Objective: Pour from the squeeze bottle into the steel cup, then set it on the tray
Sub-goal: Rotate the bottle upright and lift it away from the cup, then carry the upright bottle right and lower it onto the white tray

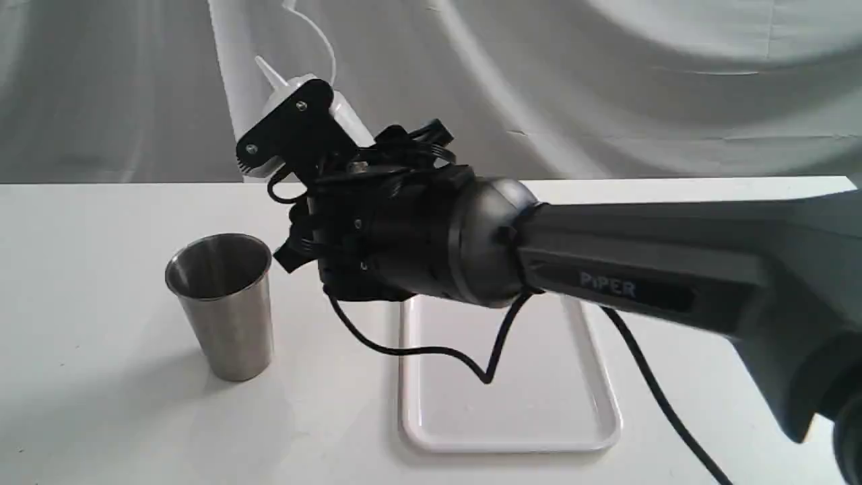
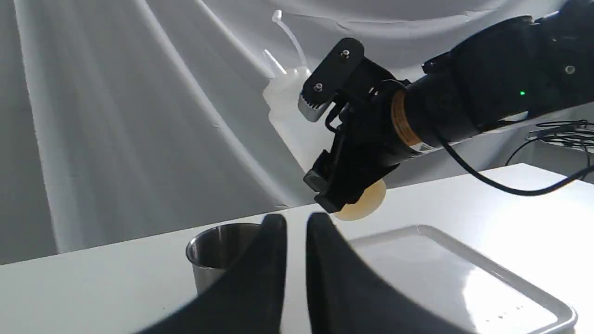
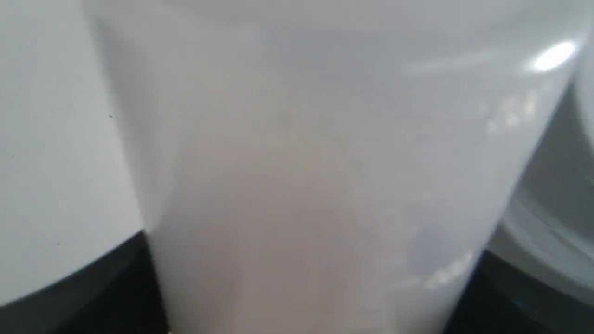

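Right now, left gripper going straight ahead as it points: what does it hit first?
Probably the right gripper and the squeeze bottle it holds, raised ahead of the left gripper. The steel cup stands just beside that line. Depth is unclear.

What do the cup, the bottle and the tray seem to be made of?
The steel cup: brushed metal, likely stainless steel, with soft grey reflections. The squeeze bottle: translucent whitish plastic; its yellowish contents show through. The tray: probably plastic, glossy white, with bright glare.
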Controlling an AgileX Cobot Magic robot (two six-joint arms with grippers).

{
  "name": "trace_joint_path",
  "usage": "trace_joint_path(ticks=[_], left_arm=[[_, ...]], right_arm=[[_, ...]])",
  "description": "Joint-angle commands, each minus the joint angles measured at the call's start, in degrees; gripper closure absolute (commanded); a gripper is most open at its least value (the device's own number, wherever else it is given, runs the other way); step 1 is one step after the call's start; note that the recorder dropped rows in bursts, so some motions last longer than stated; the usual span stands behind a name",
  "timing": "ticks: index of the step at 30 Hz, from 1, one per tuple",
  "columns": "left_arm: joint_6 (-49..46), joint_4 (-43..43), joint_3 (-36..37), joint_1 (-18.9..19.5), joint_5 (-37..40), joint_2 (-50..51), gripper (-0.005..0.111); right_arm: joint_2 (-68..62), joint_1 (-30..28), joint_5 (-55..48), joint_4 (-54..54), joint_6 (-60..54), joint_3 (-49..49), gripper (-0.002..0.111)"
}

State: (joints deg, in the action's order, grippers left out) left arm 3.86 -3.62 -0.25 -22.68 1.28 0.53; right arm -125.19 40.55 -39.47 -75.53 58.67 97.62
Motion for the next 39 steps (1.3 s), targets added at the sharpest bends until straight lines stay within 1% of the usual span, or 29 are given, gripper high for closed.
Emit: trace_joint_path(ticks=[1,5,9,18,20,23,31,39], left_arm=[[0.0,-0.2,0.3,0.1,-0.6,0.4,0.098],[0.0,-0.2,0.3,0.1,-0.6,0.4,0.098],[0.0,-0.2,0.3,0.1,-0.6,0.4,0.098],[0.0,-0.2,0.3,0.1,-0.6,0.4,0.098],[0.0,-0.2,0.3,0.1,-0.6,0.4,0.098],[0.0,-0.2,0.3,0.1,-0.6,0.4,0.098],[0.0,-0.2,0.3,0.1,-0.6,0.4,0.098],[0.0,-0.2,0.3,0.1,-0.6,0.4,0.098]], right_arm=[[3.1,-0.1,0.5,-6.7,11.5,-3.5,0.108],[6.6,-0.6,0.9,-13.5,22.7,-8.7,0.108],[10.6,-1.9,1.4,-16.8,31.2,-12.8,0.108],[20.2,-4.0,1.6,-24.4,40.3,-23.7,0.108],[22.2,-4.1,1.9,-24.4,43.6,-26.6,0.108],[25.5,-5.2,2.1,-24.4,45.2,-30.6,0.108],[32.2,-7.4,2.9,-24.4,45.5,-38.1,0.108],[37.0,-8.0,4.5,-24.4,45.5,-41.5,0.108]])
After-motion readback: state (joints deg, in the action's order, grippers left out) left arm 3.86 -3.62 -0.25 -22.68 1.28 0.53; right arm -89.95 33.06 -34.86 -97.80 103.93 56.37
